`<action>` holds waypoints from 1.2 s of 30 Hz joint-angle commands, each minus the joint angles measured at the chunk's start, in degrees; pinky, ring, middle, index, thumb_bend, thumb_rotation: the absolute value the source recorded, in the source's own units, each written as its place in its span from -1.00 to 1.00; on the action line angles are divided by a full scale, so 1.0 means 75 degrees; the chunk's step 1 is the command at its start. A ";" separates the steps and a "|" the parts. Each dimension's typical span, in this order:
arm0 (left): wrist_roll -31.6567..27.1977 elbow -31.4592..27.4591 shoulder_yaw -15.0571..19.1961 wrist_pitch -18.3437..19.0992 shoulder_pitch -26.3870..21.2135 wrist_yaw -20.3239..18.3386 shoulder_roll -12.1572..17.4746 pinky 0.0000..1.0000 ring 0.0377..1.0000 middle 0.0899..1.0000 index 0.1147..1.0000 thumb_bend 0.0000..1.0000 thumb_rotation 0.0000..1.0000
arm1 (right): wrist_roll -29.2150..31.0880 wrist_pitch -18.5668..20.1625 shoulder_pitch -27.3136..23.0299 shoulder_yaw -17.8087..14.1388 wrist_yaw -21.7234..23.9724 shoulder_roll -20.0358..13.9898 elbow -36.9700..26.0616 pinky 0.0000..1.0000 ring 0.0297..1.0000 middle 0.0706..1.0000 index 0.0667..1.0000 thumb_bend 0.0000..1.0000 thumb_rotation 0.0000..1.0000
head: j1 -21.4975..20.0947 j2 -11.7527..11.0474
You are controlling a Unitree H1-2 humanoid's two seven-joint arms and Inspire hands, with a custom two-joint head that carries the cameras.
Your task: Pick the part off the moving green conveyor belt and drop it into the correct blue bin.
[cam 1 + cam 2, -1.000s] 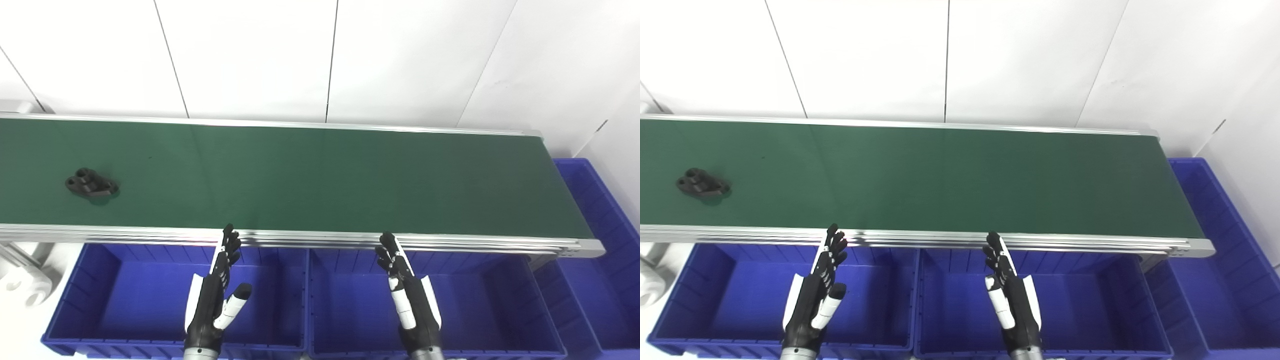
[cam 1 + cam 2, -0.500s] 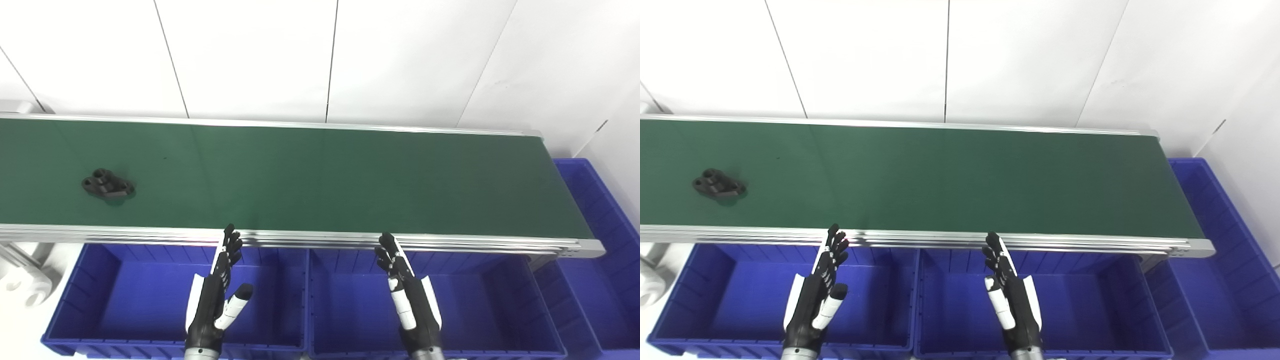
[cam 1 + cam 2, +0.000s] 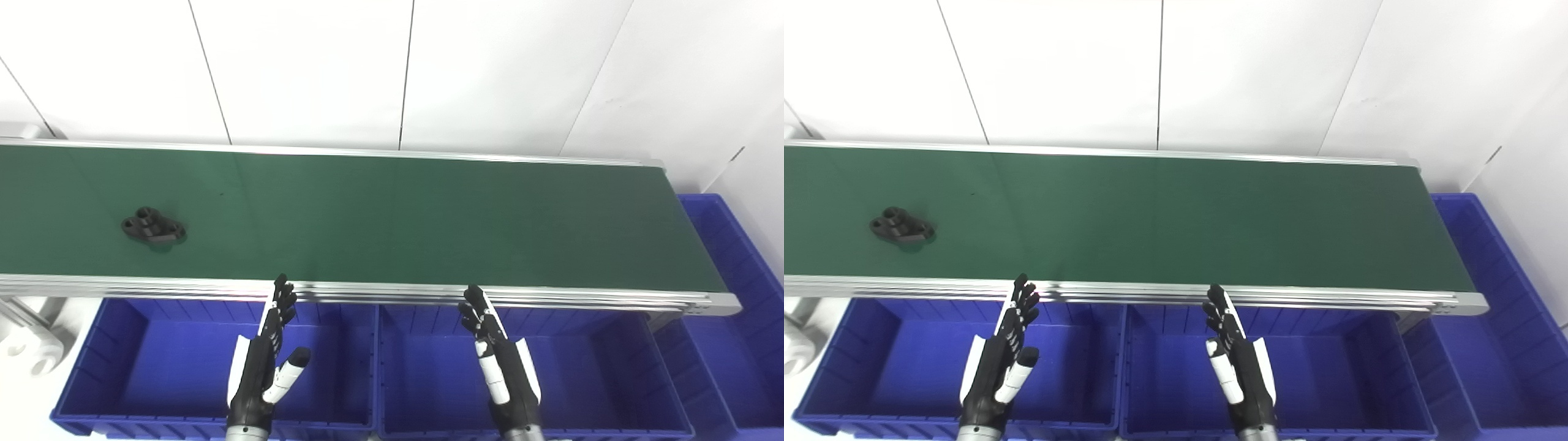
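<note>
One dark part (image 3: 153, 225) lies on the left stretch of the green belt (image 3: 392, 220), nearer the belt's front rail than its back rail, with nothing touching it. It is a chunky black piece with round holes in it. Below the belt's front rail stands a row of blue bins. The left bin (image 3: 153, 367) sits under the left hand (image 3: 263, 367), which is held flat and upright over it, fingers straight and close together pointing toward the belt, thumb sticking out to the side, holding nothing. Its fingertips reach just up to the front rail, well to the right of the part. The middle bin (image 3: 600, 373) lies under the right hand (image 3: 499, 361), which has the same pose: fingers stretched out, empty, tips near the rail. A third bin (image 3: 729, 257) stands at the belt's right end, running back along the wall.
</note>
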 commanded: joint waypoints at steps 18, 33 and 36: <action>-0.0122 -0.0083 -0.0070 -0.0323 -0.0099 0.0061 0.0051 0.88 0.91 0.95 1.00 0.66 0.80 | 0.0060 -0.0460 -0.0096 0.0005 0.0039 -0.0003 -0.0178 0.88 0.88 0.93 0.94 0.59 0.84 | 0.0072 -0.0038; 0.0190 0.0493 -0.0592 -0.0326 -0.0326 0.0719 -0.0047 0.83 0.86 0.91 1.00 0.63 0.71 | 0.0327 -0.1010 -0.0243 -0.0169 0.0178 -0.0368 0.0544 0.91 0.89 0.94 0.96 0.57 0.83 | 0.1373 -0.1040; 0.0162 0.0546 -0.0672 -0.0325 -0.0367 0.0842 -0.0125 0.79 0.83 0.88 1.00 0.63 0.64 | 0.0393 -0.1006 -0.0282 -0.0204 0.0218 -0.0435 0.0618 0.95 0.91 0.95 0.97 0.58 0.85 | 0.1543 -0.1162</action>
